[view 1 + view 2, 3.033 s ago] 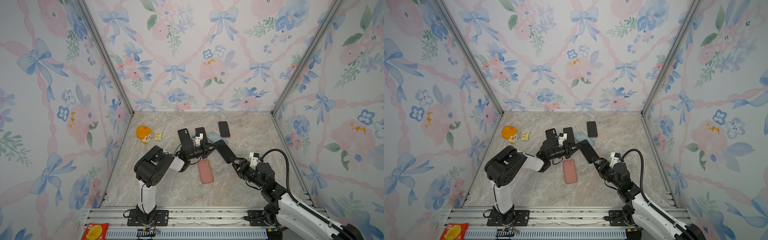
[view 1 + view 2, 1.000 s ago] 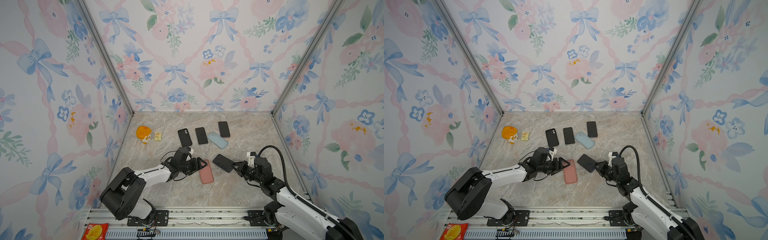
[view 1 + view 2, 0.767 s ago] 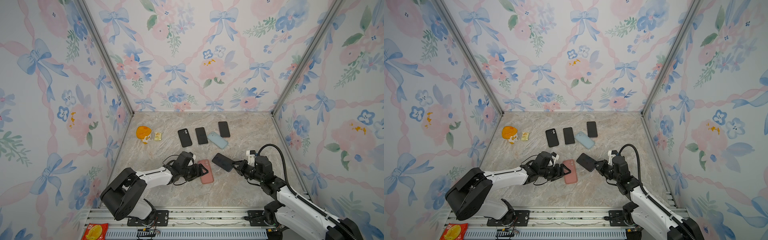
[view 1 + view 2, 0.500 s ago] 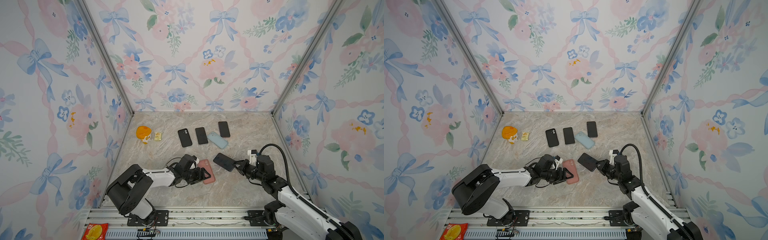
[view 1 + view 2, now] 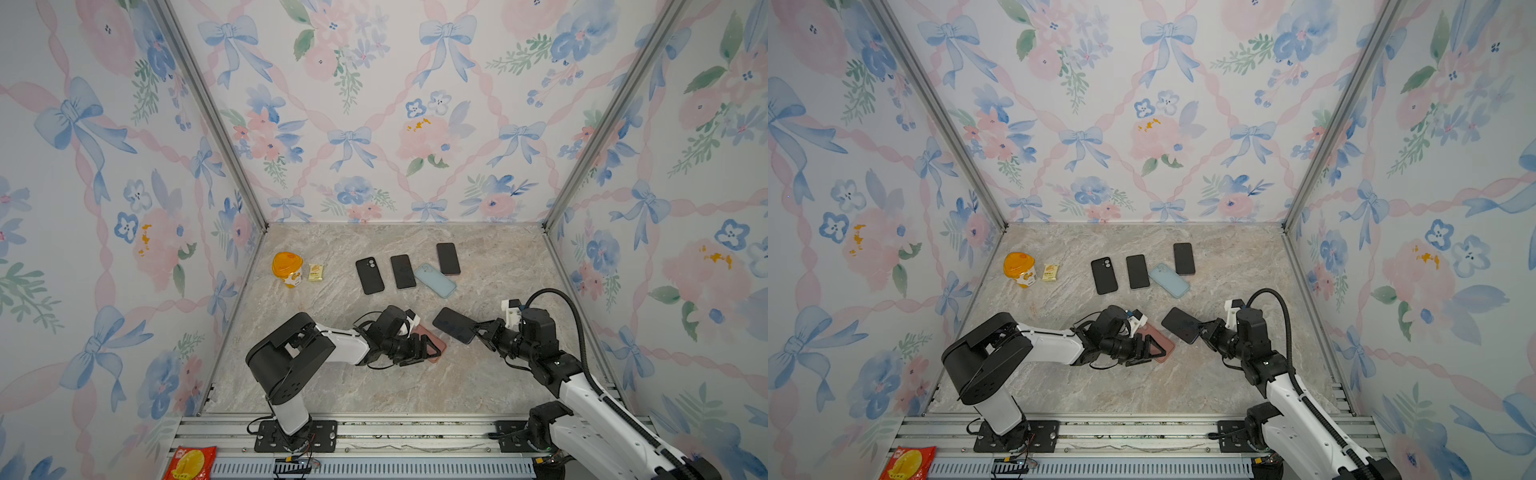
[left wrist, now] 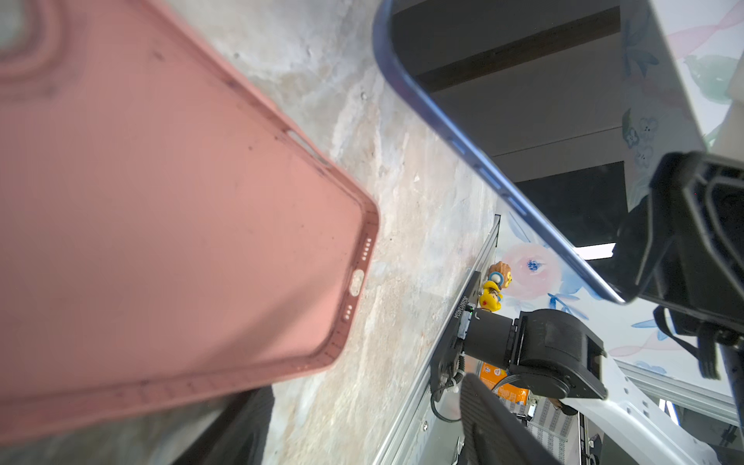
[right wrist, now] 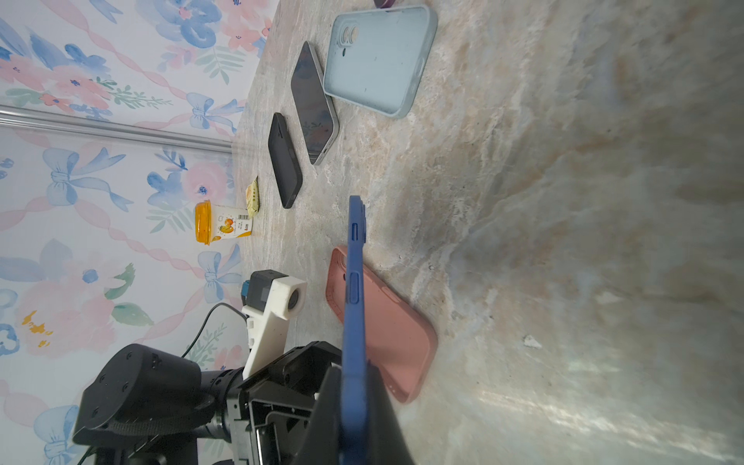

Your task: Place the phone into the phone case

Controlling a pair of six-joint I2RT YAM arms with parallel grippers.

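Observation:
A pink phone case (image 5: 437, 341) (image 5: 1163, 341) lies open side up on the marble floor, near the front middle. My left gripper (image 5: 424, 352) (image 5: 1144, 352) is low at the case's near end and open, its fingers (image 6: 495, 426) spread past that corner (image 6: 161, 221) without pinching it. My right gripper (image 5: 478, 332) (image 5: 1204, 330) is shut on one end of a blue-edged phone (image 5: 453, 325) (image 5: 1181, 325) with a dark screen. The phone hangs tilted just right of the case and above it (image 7: 354, 290), apart from the case (image 7: 390, 326).
At the back lie a black case (image 5: 370, 276), a dark phone (image 5: 402, 272), a light blue case (image 5: 435, 280) and another dark phone (image 5: 448, 258). An orange-lidded cup (image 5: 286, 269) and a yellow packet (image 5: 316, 272) stand back left. Floral walls close in three sides.
My left gripper has come down and toward the front, to the pink case's near end. The right gripper, still holding the phone, has hardly moved in the last second.

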